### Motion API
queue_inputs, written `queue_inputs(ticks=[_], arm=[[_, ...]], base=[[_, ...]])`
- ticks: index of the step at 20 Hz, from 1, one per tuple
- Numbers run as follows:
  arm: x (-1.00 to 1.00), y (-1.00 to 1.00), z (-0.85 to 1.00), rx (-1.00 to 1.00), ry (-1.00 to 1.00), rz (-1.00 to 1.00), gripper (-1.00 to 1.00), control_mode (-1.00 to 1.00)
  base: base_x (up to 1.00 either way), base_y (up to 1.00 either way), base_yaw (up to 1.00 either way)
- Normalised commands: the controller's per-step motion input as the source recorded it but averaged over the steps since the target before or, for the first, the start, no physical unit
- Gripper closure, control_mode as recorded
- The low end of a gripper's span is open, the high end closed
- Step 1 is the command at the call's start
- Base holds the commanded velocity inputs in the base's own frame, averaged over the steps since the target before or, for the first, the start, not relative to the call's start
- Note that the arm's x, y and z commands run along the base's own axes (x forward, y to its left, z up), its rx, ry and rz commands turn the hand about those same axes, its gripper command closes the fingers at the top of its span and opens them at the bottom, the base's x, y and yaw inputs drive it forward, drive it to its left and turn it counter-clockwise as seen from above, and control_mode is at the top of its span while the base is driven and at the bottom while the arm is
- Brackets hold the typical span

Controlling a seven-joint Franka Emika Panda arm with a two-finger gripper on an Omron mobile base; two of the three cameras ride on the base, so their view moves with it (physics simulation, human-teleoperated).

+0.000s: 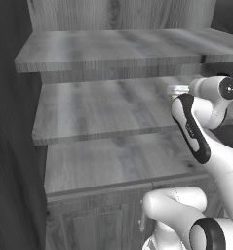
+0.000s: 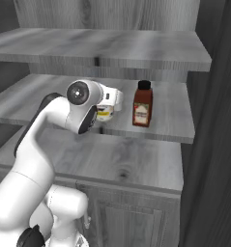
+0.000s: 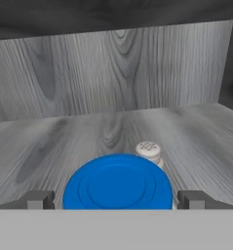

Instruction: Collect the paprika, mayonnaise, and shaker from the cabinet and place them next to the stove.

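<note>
Gripper [image 3: 117, 199] open w/ tips either side of mayo [image 3: 118, 183] (blue lid); shaker [image 3: 148, 152] just behind; paprika [image 2: 142, 104] beside on cabinet [image 2: 175, 123] shelf.

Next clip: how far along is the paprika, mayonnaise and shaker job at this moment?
Nothing looks delivered yet. The paprika stands on the cabinet middle shelf. The shaker sits just behind the mayonnaise. In hand: the hand has its fingertips either side of the blue lid, open, not yet closed on it. Left: grasp the mayonnaise, carry it to the stove, then fetch the other two.
</note>
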Motion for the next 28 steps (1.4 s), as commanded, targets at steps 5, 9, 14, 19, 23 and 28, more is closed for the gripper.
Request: queue_inputs(ticks=[5,9,14,19,23,28], arm=[[0.03,0.00,-0.08,0.00,0.00,0.00,-1.00,-1.00],[0.03,0.00,-0.07,0.00,0.00,0.00,-1.00,-1.00],[0.06,0.00,-0.07,-0.01,0.00,0.00,-1.00,-1.00],[0.16,0.00,-0.08,-0.02,0.00,0.01,-1.00,-1.00],[0.22,0.00,-0.12,-0.02,0.00,0.03,-1.00,-1.00],[0.11,0.00,-0.13,-0.03,0.00,0.04,-1.00,-1.00]], base=[[0.00,0.00,0.00],[0.00,0.00,0.00],[0.00,0.00,0.00],[0.00,0.00,0.00],[0.00,0.00,0.00],[0.00,0.00,0.00]])
